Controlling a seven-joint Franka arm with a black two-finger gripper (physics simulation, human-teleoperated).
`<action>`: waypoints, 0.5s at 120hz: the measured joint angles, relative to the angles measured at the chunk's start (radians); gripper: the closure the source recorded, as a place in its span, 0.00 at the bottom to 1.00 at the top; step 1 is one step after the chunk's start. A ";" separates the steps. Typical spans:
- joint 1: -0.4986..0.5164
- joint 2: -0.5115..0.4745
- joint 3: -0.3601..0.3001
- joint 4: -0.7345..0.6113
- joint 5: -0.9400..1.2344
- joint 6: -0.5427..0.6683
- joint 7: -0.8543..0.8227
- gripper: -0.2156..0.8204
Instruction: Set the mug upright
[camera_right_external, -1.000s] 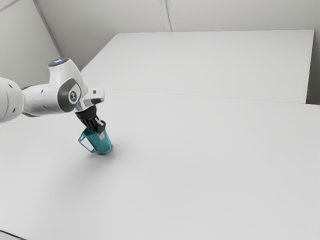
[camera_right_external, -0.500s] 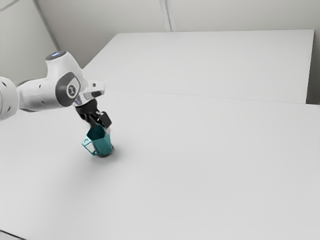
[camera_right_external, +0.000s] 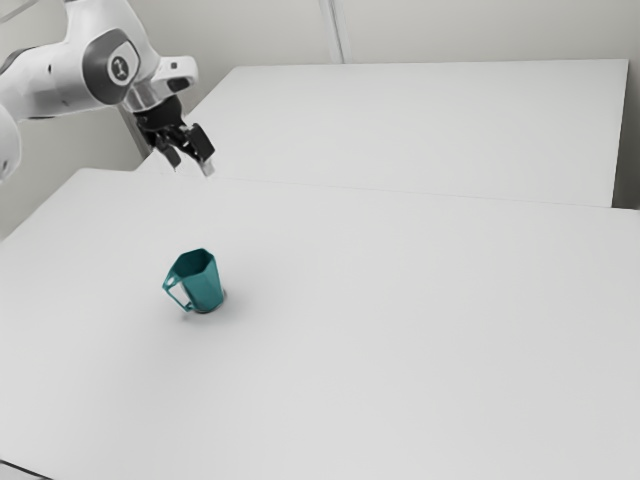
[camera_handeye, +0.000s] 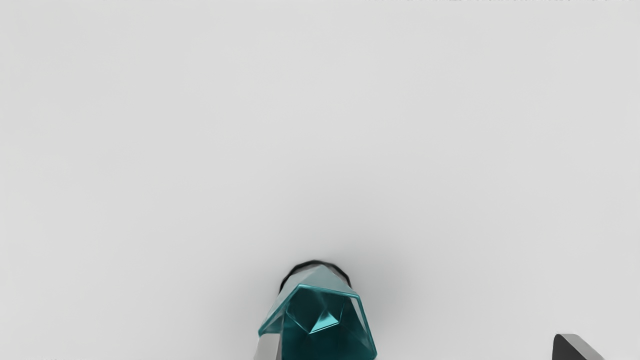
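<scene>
The teal faceted mug with a side handle (camera_right_external: 205, 288) stands upright, as the task wants it.
It is on the white smooth table (camera_right_external: 400, 330), its mouth facing up and its handle (camera_right_external: 176, 299) toward the exterior view's left. The black two-finger gripper (camera_right_external: 191, 167) is above the mug and well apart from it, with the fingers open and nothing between them. As I judge it, the uprighting is satisfied, and I see no part of the task which is left.
</scene>
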 joint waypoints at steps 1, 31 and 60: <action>0.001 0.001 -0.002 0.008 0.002 -0.006 -0.001 0.22; 0.003 -0.001 -0.022 0.075 0.038 -0.112 -0.010 0.21; 0.004 -0.001 -0.022 0.077 0.038 -0.143 -0.015 0.21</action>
